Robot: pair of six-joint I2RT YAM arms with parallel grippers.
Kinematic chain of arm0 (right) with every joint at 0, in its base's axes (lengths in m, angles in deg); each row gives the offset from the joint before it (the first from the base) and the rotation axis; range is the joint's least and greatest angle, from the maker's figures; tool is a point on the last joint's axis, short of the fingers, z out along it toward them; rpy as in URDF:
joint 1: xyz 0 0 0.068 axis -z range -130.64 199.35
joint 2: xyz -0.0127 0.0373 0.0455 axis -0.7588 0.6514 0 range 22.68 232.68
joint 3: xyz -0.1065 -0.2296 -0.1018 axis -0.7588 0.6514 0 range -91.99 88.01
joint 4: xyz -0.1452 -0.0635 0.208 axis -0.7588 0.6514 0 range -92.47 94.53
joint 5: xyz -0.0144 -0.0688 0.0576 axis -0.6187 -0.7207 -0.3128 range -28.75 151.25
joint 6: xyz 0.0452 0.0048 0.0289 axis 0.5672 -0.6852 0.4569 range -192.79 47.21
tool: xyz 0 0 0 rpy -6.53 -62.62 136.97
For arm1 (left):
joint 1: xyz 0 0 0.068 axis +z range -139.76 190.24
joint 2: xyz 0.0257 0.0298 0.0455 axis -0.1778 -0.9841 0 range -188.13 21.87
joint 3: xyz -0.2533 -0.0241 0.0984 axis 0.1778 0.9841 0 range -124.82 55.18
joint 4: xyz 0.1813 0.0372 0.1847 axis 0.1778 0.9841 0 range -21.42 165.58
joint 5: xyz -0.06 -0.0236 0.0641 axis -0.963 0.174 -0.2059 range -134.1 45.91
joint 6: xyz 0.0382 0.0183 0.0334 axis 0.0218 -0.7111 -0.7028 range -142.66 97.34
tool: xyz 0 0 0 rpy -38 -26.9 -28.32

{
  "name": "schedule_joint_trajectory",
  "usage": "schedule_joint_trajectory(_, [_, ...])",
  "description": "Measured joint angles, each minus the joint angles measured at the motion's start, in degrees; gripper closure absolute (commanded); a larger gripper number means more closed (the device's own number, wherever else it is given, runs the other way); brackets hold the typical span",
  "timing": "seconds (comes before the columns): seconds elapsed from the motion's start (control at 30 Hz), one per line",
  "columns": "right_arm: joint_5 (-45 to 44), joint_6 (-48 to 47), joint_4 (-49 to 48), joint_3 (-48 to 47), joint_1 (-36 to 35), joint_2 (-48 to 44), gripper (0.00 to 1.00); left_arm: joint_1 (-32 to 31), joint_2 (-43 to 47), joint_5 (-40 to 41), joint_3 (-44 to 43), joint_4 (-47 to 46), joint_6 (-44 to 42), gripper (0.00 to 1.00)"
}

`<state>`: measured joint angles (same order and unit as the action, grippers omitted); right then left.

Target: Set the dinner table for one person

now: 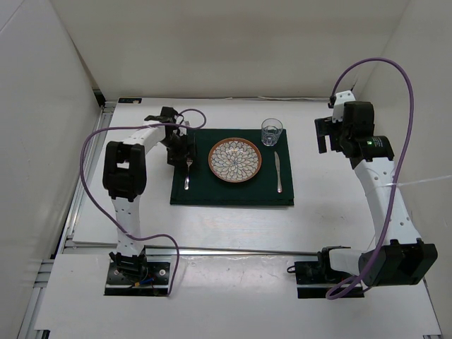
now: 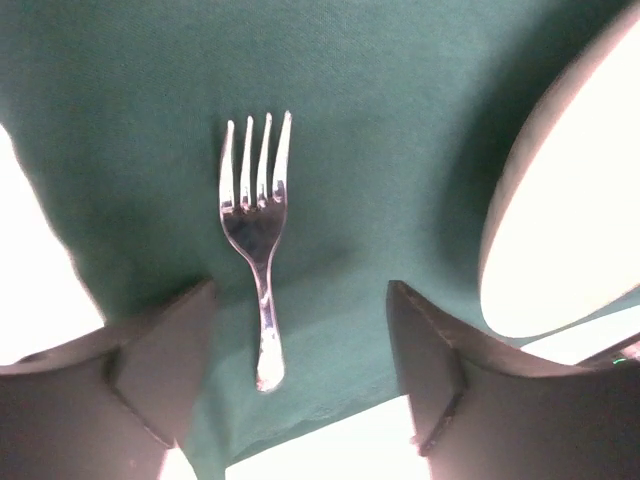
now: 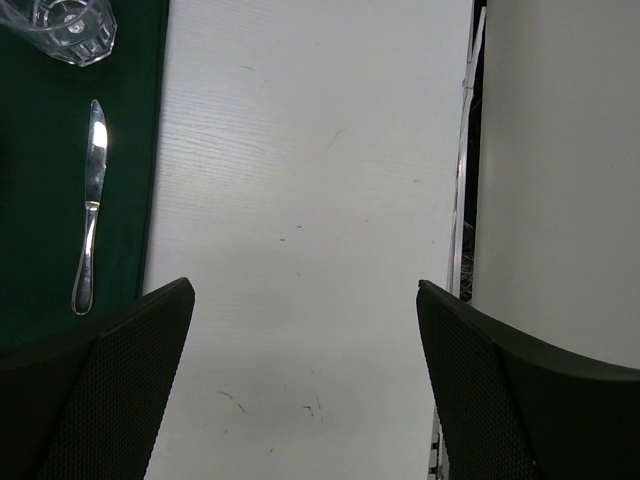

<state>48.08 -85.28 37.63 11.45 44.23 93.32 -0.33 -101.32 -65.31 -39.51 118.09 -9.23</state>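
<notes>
Table (image 1: 233, 226), white and wide, carried a dark green mat (image 1: 233, 196) at its middle, and a patterned plate (image 1: 235, 160) sat centred on that mat. Left of the plate, clear of its rim, a fork (image 2: 255, 225) lay flat on the mat. The left gripper (image 2: 300, 300) hung over the fork's tine end with its jaws spread wide. One finger stood on either side of the fork's head, neither touched it, and the fork's tines pointed away from the arm bases. It gripped nothing. Right of the plate a knife (image 1: 279, 171) lay on the mat, roughly parallel to the fork, its blade pointing away from the arm bases. A clear glass (image 1: 272, 131) stood upright on the mat to the far right of the plate, just beyond the knife's tip. Further right of the plate, off the mat, the right gripper (image 3: 305, 290) hovered over bare table, its jaws wide apart and empty.
</notes>
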Motion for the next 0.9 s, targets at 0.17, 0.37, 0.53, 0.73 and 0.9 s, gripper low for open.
schedule_joint_trajectory(0.17, [2.19, -0.28, -0.98, 1.31, 2.12, 0.09, 0.0, 2.56, 3.56, -0.74, 0.0, 1.33, -1.66, 0.0])
schedule_joint_trajectory(0.37, [4.72, -0.15, -3.3, 6.54, 6.86, 1.42, 0.0, 8.68, 11.15, 0.26, 0.22, 2.8, -7.17, 0.0])
schedule_joint_trajectory(0.53, [6.75, 0.52, -5.68, 13.84, 16.83, 4.02, 0.0, 14.91, 21.79, 4.81, 7.3, 1.16, -12.9, 0.0])
schedule_joint_trajectory(0.73, [7.89, 1.09, -6.88, 16.44, 22.93, 5.95, 0.0, 21.2, 29.77, 10.4, 16.46, -1.31, -18.56, 0.0])
schedule_joint_trajectory(0.9, [9.4, 1.27, -8.07, 16.46, 23.06, 5.92, 0.0, 25.55, 29.94, 11.43, 19.28, -2.64, -20.74, 0.0])
